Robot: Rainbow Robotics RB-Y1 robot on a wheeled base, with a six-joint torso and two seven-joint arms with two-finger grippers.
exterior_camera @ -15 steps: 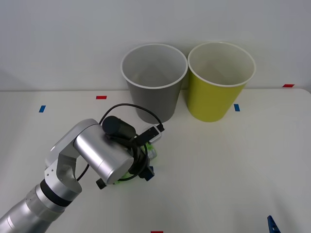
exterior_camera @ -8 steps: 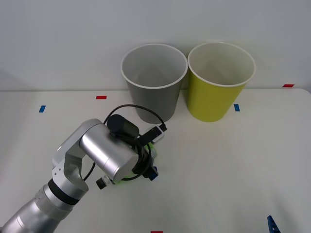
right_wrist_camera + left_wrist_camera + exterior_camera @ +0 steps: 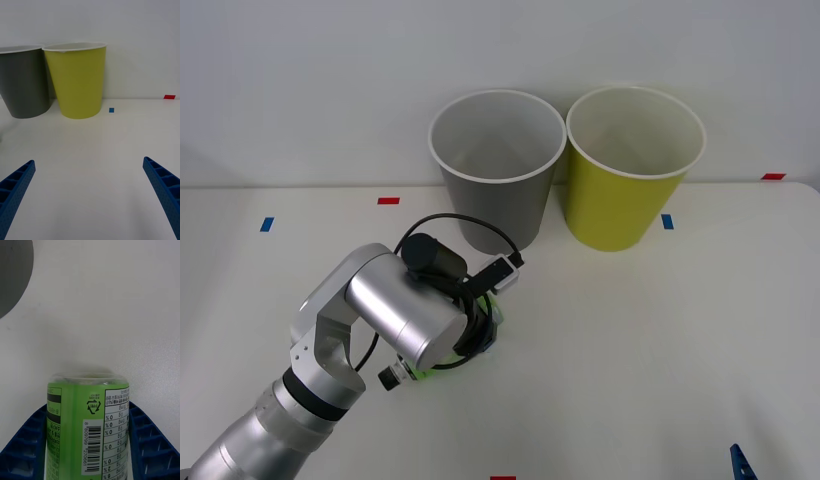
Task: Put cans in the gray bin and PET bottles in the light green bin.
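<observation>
The left gripper (image 3: 88, 450) was down at the white table (image 3: 660, 340), in front of the gray bin (image 3: 498, 170), and its blue ribbed fingers (image 3: 26, 438) were closed on the PET bottle (image 3: 88, 427), one pressing each side of the green label. In the left wrist view the bottle lay lengthwise between the fingers with its clear base end pointing away from the wrist; the label showed a barcode, a recycling mark and a white nutrition panel. The black cap showed in the front view, at the lower left of the gripper. Whether the bottle rested on the table or was held just clear of it could not be told.

In the front view the silver left arm (image 3: 395, 315) reached in from the lower left with a black cable looped over the wrist, and it covered most of the grasp; only slivers of the green bottle (image 3: 492, 303) showed beside and under the wrist.

The gray bin stood upright at the back of the table, and the light green bin (image 3: 630, 175) stood upright just beside it on the robot's right, their white rims close together. Both had pale insides. Small red and blue tape marks (image 3: 388, 200) lay on the table near the back edge.

The right gripper (image 3: 90, 195) waited near the front right corner of the table, its fingers spread wide apart with nothing between them, facing the two bins; one blue fingertip (image 3: 742, 463) showed at the lower right of the front view.
</observation>
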